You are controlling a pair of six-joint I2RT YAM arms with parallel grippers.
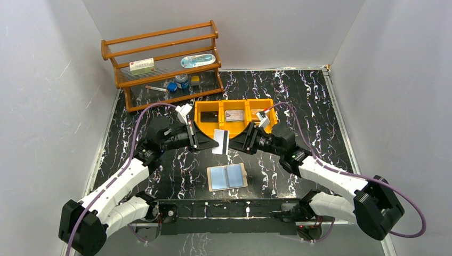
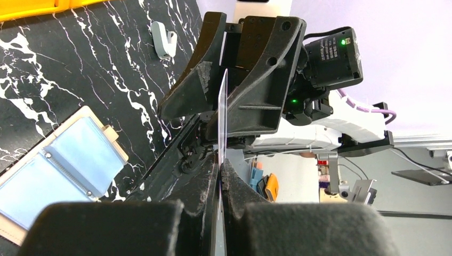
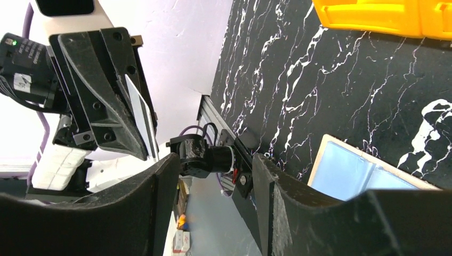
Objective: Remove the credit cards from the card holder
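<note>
One credit card (image 1: 220, 141), white with a dark stripe, hangs above the table with my left gripper (image 1: 205, 140) shut on its edge. In the left wrist view this card (image 2: 223, 106) runs edge-on out of the shut left gripper (image 2: 220, 170). My right gripper (image 1: 235, 143) faces it from the other side, open, its fingers (image 2: 261, 90) standing a little off to one side of the card. In the right wrist view nothing lies between the open right gripper (image 3: 213, 165). The card holder (image 1: 227, 177) lies open and flat below them, blue panels up.
A yellow three-compartment bin (image 1: 234, 104) behind the grippers holds a dark card (image 1: 210, 115) and a silvery-tan card (image 1: 234, 116). A wooden rack (image 1: 165, 58) with small items stands at the back left. A small white-teal clip (image 2: 162, 40) lies on the marble top.
</note>
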